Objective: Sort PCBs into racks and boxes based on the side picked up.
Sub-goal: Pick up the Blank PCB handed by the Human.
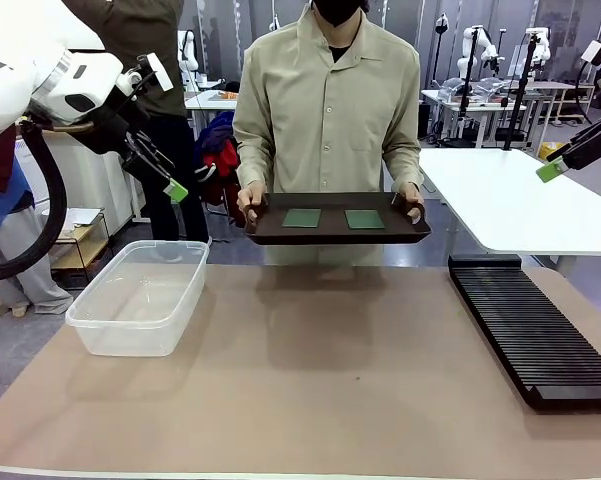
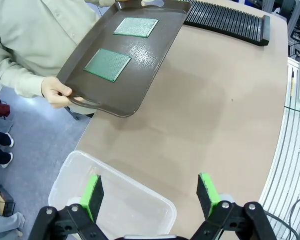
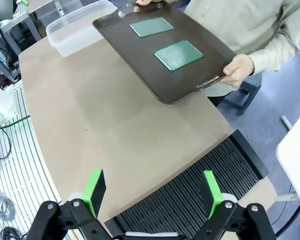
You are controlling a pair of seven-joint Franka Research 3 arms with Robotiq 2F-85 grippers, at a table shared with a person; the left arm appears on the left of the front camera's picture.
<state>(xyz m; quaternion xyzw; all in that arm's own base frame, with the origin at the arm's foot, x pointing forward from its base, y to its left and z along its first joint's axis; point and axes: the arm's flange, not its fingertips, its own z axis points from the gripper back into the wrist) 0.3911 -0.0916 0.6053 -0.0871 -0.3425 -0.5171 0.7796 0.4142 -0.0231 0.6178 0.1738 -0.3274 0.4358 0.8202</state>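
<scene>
Green PCBs point(image 1: 302, 217) on brown tray point(image 1: 335, 236), person point(image 1: 325, 100) holding

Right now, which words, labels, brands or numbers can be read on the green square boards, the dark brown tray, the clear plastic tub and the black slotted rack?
No readable text anywhere.
The green square boards, dark brown tray, clear plastic tub and black slotted rack: plain, no print.
The white left arm: small black marks, not legible.

Two PCBs point(image 1: 301, 217) point(image 1: 364, 218), one tray point(image 1: 270, 236), one box point(image 1: 120, 338), seemingly one rack point(image 1: 540, 335).
</scene>
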